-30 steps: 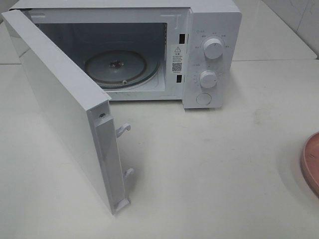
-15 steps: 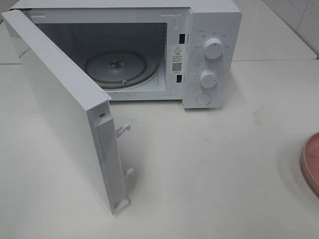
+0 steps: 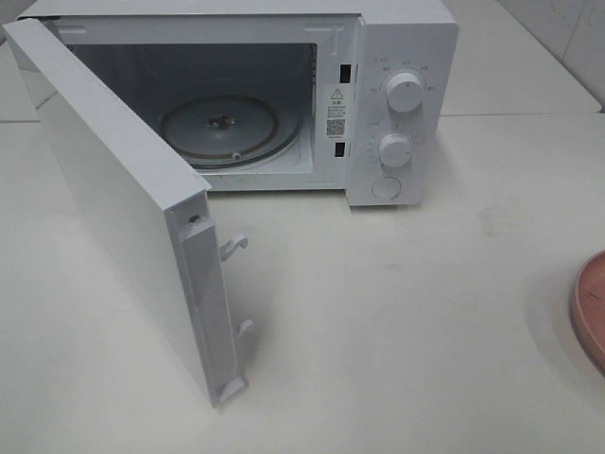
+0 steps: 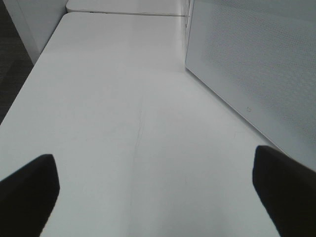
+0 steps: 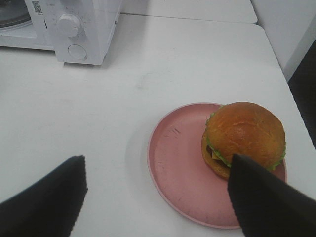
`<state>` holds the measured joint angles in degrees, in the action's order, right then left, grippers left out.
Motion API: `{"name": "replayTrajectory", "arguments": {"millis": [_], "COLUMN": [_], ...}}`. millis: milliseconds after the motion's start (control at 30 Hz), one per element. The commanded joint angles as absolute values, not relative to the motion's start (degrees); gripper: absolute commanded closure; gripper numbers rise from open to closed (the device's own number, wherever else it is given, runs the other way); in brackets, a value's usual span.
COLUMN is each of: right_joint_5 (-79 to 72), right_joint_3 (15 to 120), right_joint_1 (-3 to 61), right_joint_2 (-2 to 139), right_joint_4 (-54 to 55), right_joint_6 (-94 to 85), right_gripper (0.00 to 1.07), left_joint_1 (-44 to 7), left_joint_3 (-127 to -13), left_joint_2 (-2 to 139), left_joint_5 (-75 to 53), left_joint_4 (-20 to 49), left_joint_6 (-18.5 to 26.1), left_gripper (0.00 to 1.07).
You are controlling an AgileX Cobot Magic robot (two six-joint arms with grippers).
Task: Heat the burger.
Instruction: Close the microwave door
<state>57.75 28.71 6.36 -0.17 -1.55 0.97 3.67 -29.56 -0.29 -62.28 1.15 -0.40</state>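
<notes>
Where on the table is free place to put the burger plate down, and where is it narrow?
Bare table lies between the open microwave door and the pink plate, in front of the control panel. The glass turntable inside is bare too. It is tight by the door's edge and its latch hooks. The burger fills the plate's one side.

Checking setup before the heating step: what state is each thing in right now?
Microwave door: swung wide open.
Turntable: bare, nothing on it.
Burger: assembled, sitting off-centre on the pink plate, outside the microwave.
Left gripper: open, empty, above the table.
Right gripper: open, empty, above the plate.
</notes>
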Motion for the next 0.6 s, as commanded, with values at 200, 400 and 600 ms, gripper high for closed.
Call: {"name": "replayTrajectory", "arguments": {"millis": [200,400,600], "right_joint_5": [57.01,57.01,57.01], "right_joint_3": [28.53,28.53,28.53], "right_joint_1": [6.02,6.02,6.02], "right_joint_2": [-2.06,-2.06,-2.06], "right_joint_4": [-1.78,-1.78,-1.78], "right_joint_6": [0.57,0.57,0.57], "right_gripper": [0.31,0.31,0.31], "left_joint_1": [3.78,3.78,3.78], "left_joint_3": [-29.56,-29.56,-30.02], "left_joint_2": [-0.57,-0.57,-0.40], "left_joint_5": [-61.48,-61.48,-60.85], "left_joint_4": [1.15,1.15,1.15], "left_joint_6": [-0.40,-0.40,0.00], "left_gripper": [0.07,0.07,0.07]}}
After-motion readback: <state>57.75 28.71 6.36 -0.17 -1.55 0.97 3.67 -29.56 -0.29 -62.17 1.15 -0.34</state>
